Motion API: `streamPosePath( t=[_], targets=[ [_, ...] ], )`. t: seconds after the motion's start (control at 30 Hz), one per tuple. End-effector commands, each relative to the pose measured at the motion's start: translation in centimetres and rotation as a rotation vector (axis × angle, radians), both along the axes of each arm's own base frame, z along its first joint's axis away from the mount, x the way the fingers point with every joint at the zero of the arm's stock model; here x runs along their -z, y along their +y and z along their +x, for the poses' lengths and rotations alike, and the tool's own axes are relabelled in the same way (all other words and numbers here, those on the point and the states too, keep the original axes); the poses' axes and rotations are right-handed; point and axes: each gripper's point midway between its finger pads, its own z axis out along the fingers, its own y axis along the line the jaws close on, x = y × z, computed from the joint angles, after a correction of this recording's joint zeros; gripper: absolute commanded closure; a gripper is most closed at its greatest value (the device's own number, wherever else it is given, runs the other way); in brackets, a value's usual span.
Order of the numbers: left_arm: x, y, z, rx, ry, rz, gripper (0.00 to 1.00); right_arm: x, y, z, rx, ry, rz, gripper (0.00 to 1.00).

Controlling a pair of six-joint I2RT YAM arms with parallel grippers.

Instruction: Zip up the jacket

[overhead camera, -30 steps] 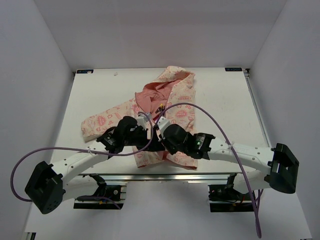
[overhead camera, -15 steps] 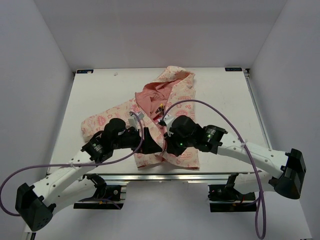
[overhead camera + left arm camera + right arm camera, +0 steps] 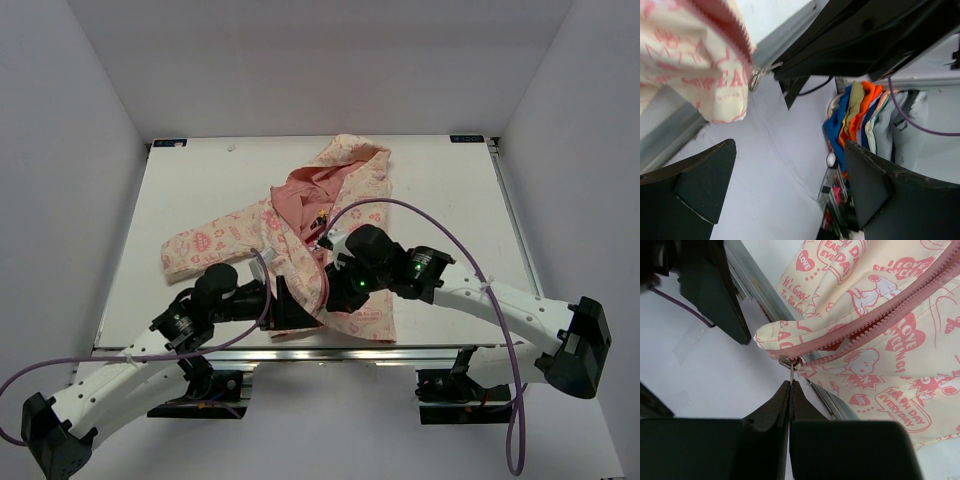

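Where the white desk [image 3: 450,200] shows bare, it is matte and plain, with pale walls [image 3: 90,90] closing it in on the left, right and far sides. A metal rail [image 3: 420,352] runs along its near edge. Purple cables [image 3: 440,235] loop off both arms. Past the desk edge, the left wrist view catches a heap of coloured clothes [image 3: 860,115].

The jacket [image 3: 350,190] lies mid-desk with its hood toward the far side, one sleeve stretched out left and its hem at the near edge, the corner held up short of the rail. The right hand [image 3: 790,390] is pinched tight on the metal pull [image 3: 788,367] at the bottom of the pink zipper [image 3: 875,325]. The left hand [image 3: 790,185] is spread wide with nothing between its fingers, and the hem corner hangs just above it.

A second ago the left hand sat further in over the jacket's lower front; it has since drawn back to the near edge, rising a little. The right hand has shifted slightly, and the hem has been dragged nearer the rail.
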Motion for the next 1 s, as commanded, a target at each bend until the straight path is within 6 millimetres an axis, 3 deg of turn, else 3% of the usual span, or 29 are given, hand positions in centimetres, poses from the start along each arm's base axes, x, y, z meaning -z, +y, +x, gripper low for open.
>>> streamPosePath(
  t=[0.0,0.13,0.27,0.37,0.67,0.77,0.83,0.97],
  targets=[
    [-0.2,-1.1,-0.9,0.035,0.031,-0.041,0.02,-3.5,1.3,0.1,0.007,-0.005,0.128,1.00],
    [0.0,-2.3,-0.9,0.032,0.002,-0.034,0.04,-3.6,1.5,0.2,0.007,0.000,0.139,1.00],
    [0.8,-2.0,1.6,-0.104,-0.044,0.022,0.12,-3.6,1.5,-0.2,0.000,0.020,0.155,1.00],
    [1.3,-1.9,2.5,-0.146,-0.072,0.038,0.18,-3.8,1.5,-0.3,0.004,0.017,0.170,1.00],
    [0.5,-2.1,4.8,-0.218,-0.171,0.036,0.29,-3.7,1.1,-0.4,0.008,0.025,0.168,1.00],
    [0.5,-2.4,4.7,-0.204,-0.172,0.033,0.39,-3.4,1.0,-0.1,0.022,0.024,0.160,1.00],
    [0.5,-2.4,4.8,-0.208,-0.175,0.030,0.52,-3.3,0.9,0.1,0.029,0.023,0.157,1.00],
    [0.0,-2.1,4.7,-0.221,-0.188,0.006,0.68,-2.7,0.6,0.9,0.062,0.010,0.135,1.00]
  ],
)
